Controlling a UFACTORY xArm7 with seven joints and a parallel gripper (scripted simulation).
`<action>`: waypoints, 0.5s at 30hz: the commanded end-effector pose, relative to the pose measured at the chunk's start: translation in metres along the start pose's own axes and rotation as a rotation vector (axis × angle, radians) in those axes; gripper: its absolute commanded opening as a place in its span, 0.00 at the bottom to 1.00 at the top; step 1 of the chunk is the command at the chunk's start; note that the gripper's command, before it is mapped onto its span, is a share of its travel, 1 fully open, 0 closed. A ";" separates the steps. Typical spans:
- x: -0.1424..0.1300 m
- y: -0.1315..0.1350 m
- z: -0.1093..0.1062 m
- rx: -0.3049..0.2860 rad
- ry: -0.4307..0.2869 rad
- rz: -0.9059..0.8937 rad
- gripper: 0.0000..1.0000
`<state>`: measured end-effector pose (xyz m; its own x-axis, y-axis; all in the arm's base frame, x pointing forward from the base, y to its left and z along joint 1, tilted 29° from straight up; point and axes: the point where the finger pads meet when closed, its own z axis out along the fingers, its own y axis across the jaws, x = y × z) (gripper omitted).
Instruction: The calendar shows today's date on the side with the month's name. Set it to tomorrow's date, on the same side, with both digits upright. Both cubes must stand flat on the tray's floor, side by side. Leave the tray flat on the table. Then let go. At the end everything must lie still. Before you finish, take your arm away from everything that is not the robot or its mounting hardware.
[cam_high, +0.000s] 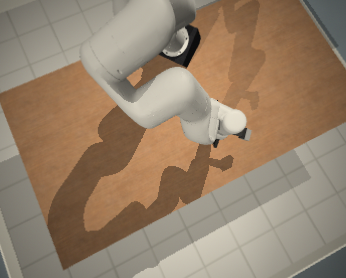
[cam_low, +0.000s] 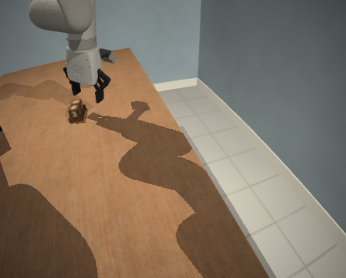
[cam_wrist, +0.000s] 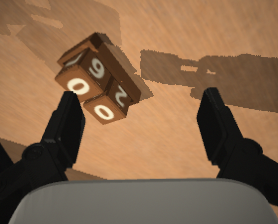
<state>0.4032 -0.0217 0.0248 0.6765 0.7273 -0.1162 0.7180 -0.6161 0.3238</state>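
The calendar's tray (cam_wrist: 126, 76) (cam_low: 76, 120) is brown and lies on the table, turned at an angle in the wrist view. Two brown cubes sit side by side at it. The left cube (cam_wrist: 78, 87) shows a bright 0 and, on another face, a 6 or 9; part of a third marked face also shows. The right cube (cam_wrist: 104, 112) shows a bright 0 and a 2. My gripper (cam_wrist: 140, 104) (cam_low: 87, 96) is open and empty above the table. The calendar is off to the left finger's side in the wrist view. In the top view the arm hides the calendar.
The wooden table (cam_high: 145, 175) (cam_low: 115, 210) carries broad shadows of the arm. The arm's base (cam_high: 192, 45) is at the table's back edge in the top view. A tiled floor (cam_low: 260, 195) lies beyond the table's edge.
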 end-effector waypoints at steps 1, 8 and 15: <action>0.001 0.000 -0.001 -0.159 0.006 0.074 1.00; 0.000 0.001 -0.001 -0.159 0.008 0.092 1.00; -0.001 0.001 -0.001 -0.159 0.010 0.110 1.00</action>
<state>0.4027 -0.0235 0.0255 0.7048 0.7020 -0.1020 0.6900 -0.6451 0.3283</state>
